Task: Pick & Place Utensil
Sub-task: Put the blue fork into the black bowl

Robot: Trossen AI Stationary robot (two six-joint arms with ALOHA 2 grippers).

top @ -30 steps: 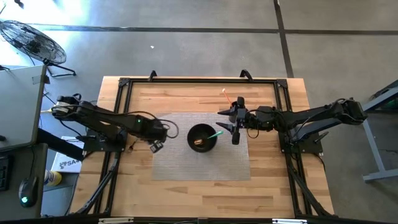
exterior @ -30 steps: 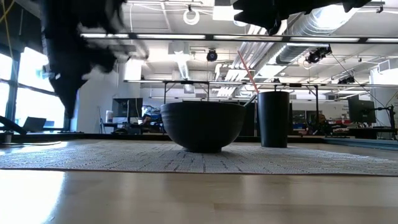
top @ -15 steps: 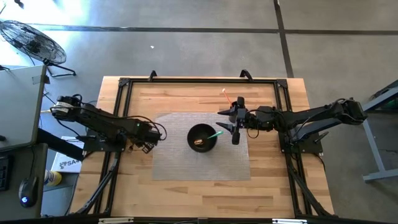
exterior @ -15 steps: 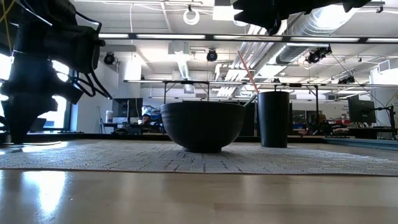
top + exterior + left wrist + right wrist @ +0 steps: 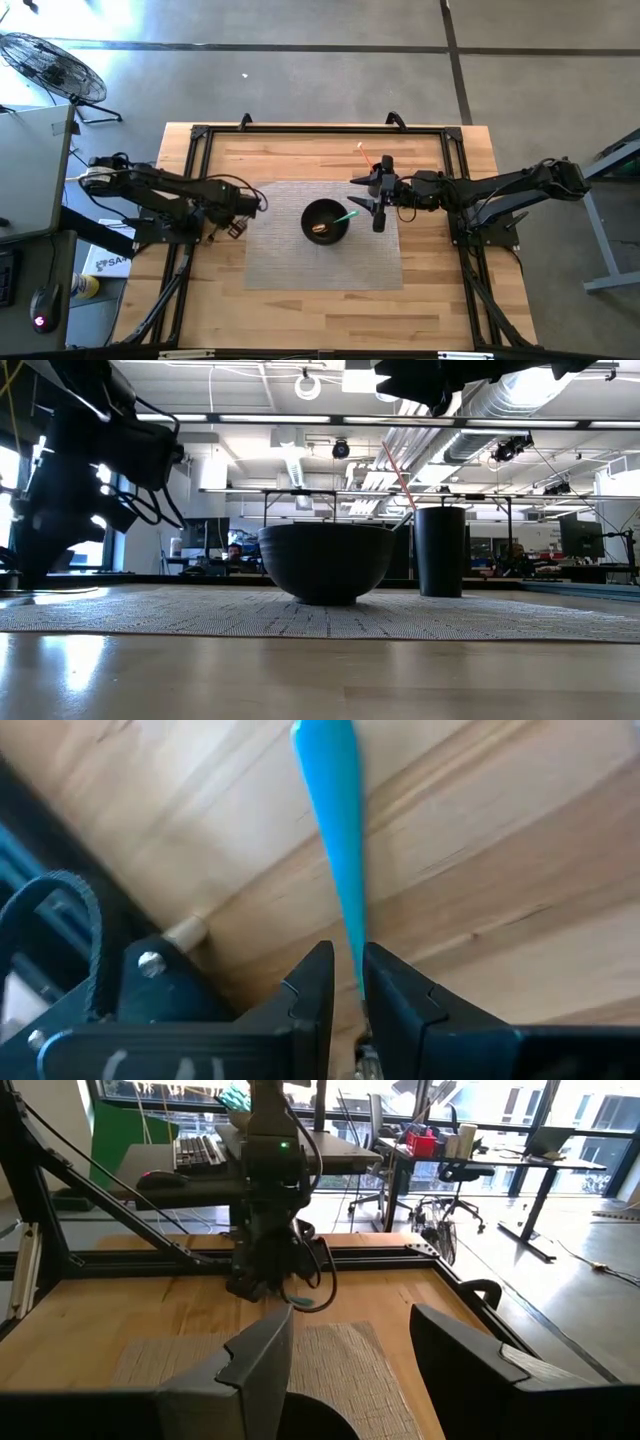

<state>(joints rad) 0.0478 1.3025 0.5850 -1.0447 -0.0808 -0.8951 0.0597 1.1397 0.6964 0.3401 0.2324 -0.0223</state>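
A wooden table [image 5: 300, 150] with a black frame carries a grey woven mat [image 5: 290, 260], and on the mat stands a black bowl [image 5: 324, 221] with a green-handled utensil [image 5: 346, 215] leaning over its rim and a brownish item inside. Just beside the bowl stands a black cup [image 5: 440, 550] holding an orange-handled utensil [image 5: 361, 152]. The right gripper [image 5: 378, 200] hovers above that cup with its fingers [image 5: 250, 1365] spread apart and nothing between them. The left gripper [image 5: 236, 228] sits at the mat's left edge, pinched on a blue utensil [image 5: 335, 830] whose handle sticks out over the bare wood.
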